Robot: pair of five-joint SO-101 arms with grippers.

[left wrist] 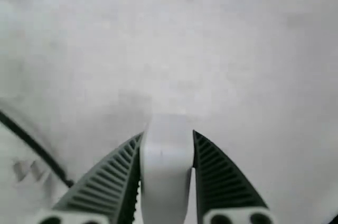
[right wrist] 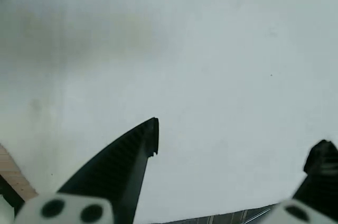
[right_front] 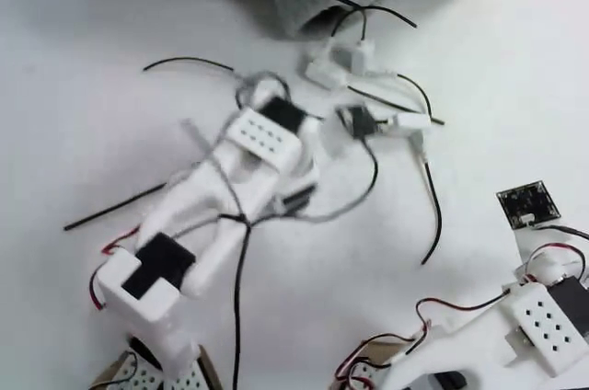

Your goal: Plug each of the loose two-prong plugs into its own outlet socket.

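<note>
Plugs (right_front: 409, 120) on black cables (right_front: 433, 215) lie bunched at the far middle of the table (right_front: 92, 40), just past the left arm (right_front: 212, 197). In the left wrist view, the left gripper (left wrist: 167, 135) pinches 1 white plug (left wrist: 166, 171) near its end; pushed askew, it may twist loose. In the right wrist view, the right gripper (right wrist: 237, 135) hangs spread over bare table, so nothing braces whatever receives that plug, and it could slide.
</note>
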